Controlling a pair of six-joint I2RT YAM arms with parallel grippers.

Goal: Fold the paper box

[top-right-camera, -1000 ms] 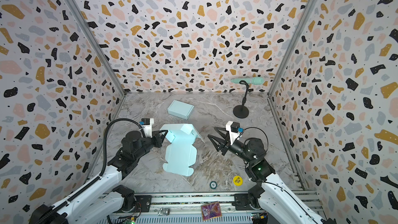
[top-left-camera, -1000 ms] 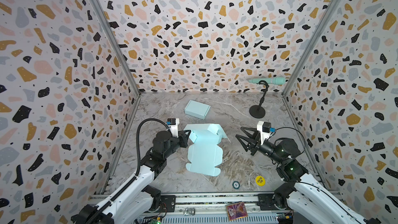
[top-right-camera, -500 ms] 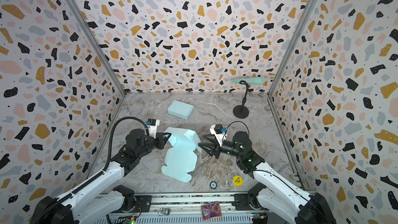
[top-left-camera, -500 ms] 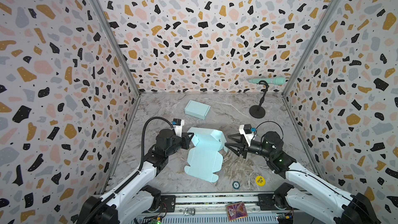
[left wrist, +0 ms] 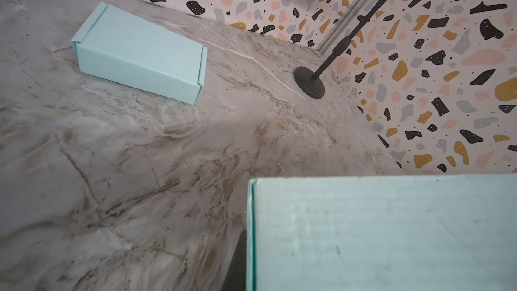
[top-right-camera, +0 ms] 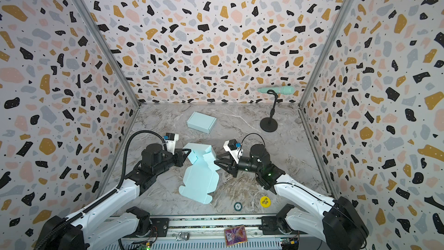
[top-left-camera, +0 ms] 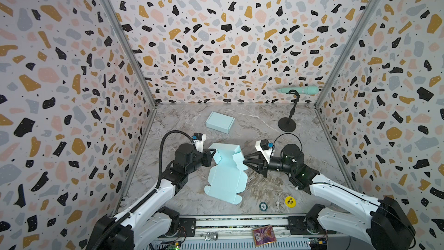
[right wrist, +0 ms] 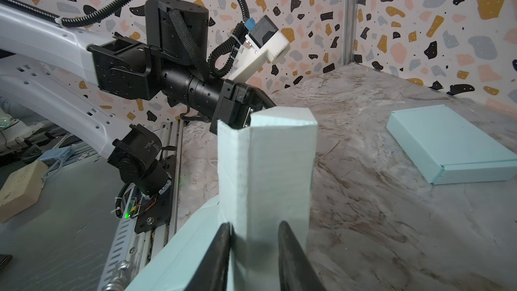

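At 9 o'clock your left gripper [top-left-camera: 212,152] pinches the paper box [top-left-camera: 225,181] steady; right gripper [top-left-camera: 244,160], spread, straddles a flap [right wrist: 277,163].

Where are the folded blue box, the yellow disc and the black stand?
folded blue box [top-left-camera: 220,122]: in a top view, middle of its lid.
yellow disc [top-left-camera: 290,201]: in a top view, its centre.
black stand [top-left-camera: 287,125]: in a top view, its round base.

- right gripper [top-left-camera: 244,160] moved in from the right, jaws narrower, now straddling the paper box's [top-left-camera: 225,179] right flap [right wrist: 268,163]
- that flap stands more upright than before
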